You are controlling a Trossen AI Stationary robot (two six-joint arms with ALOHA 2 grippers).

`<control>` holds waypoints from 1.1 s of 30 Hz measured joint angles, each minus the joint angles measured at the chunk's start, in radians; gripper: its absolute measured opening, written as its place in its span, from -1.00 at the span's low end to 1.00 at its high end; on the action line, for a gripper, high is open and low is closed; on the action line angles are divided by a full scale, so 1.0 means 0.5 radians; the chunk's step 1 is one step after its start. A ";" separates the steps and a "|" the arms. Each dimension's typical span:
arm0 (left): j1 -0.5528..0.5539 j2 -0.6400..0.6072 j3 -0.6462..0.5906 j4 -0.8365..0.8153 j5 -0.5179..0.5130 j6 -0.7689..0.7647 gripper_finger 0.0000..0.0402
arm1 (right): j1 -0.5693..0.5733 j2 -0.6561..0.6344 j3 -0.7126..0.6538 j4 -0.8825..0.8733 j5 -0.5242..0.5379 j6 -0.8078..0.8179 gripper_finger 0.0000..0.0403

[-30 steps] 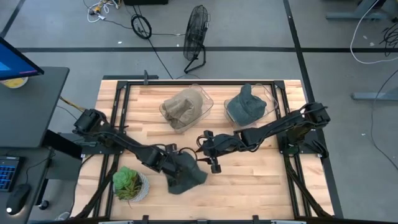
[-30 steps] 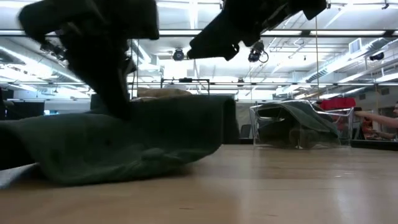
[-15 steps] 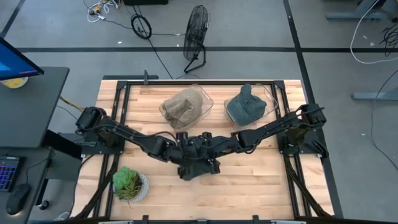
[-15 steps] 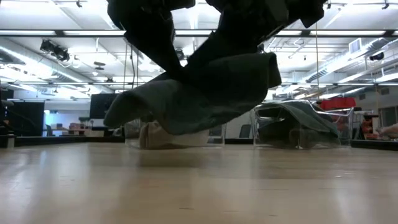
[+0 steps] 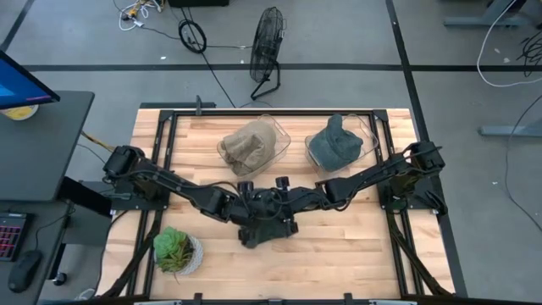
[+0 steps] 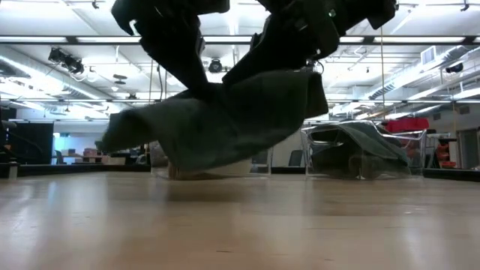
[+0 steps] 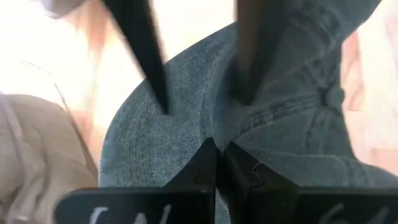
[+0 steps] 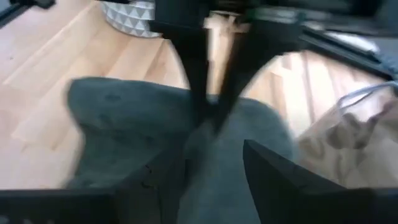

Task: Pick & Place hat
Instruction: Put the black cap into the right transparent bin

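Observation:
The dark grey denim hat (image 5: 269,230) hangs clear of the table (image 6: 240,225) at its middle, sagging to the left (image 6: 217,127). My left gripper (image 7: 217,163) is shut on it. My right gripper (image 8: 211,160) is open and comes from the right. Its two fingers stand on either side of the ridge of cloth that the left gripper holds, with tips on the hat (image 7: 280,112). In the high view both grippers meet above the hat, left (image 5: 252,207) and right (image 5: 278,203). My left gripper pinches a raised fold of the hat's cloth (image 7: 214,134) between its two fingers, from above. The hat is lifted clear and hangs below, slack, with its brim drooping. My right gripper's open fingertips (image 7: 163,102) rest on the hat's cloth either side of that fold, slanting down from the right. They pinch nothing.
Two clear bins stand at the far side: one holds a tan hat (image 5: 250,146), the other a grey-blue hat (image 5: 336,144). A potted plant (image 5: 175,250) stands near the front left corner. Bare wood (image 5: 356,246) lies to the near right.
The left gripper has lifted the hat off the near part of the table and carried it up and toward the far right, to the middle. The hat now hangs clear. The right gripper has hardly moved and is now over the hat.

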 joint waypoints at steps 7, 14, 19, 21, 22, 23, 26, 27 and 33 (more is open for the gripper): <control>0.001 0.000 0.001 0.032 -0.061 -0.002 -0.93 | -0.032 0.000 0.000 -0.090 0.046 0.188 -0.17; 0.002 0.000 -0.001 0.120 -0.133 0.150 -0.95 | -0.064 -0.004 0.002 -0.217 0.005 0.400 -0.17; 0.006 0.001 -0.003 0.181 -0.140 0.170 -0.92 | -0.072 -0.006 0.005 -0.284 0.092 0.384 -0.22; 0.015 0.001 -0.003 0.178 -0.137 0.171 -0.92 | -0.070 -0.006 0.005 -0.293 0.097 0.377 -0.33; 0.020 0.001 -0.002 0.174 -0.135 0.169 -0.92 | -0.070 -0.006 0.005 -0.296 0.101 0.373 -0.40; 0.028 0.001 -0.003 0.171 -0.131 0.168 -0.92 | -0.072 -0.006 0.005 -0.297 0.106 0.372 -0.49; 0.047 0.001 -0.002 0.171 -0.130 0.160 -0.90 | -0.073 -0.006 0.005 -0.305 0.118 0.371 -0.80; 0.054 0.001 -0.002 0.173 -0.130 0.156 -0.89 | -0.073 -0.006 0.005 -0.308 0.116 0.370 -0.89; 0.074 -0.001 -0.002 0.178 -0.134 0.154 -0.67 | -0.072 0.000 0.001 -0.361 0.112 0.487 -0.82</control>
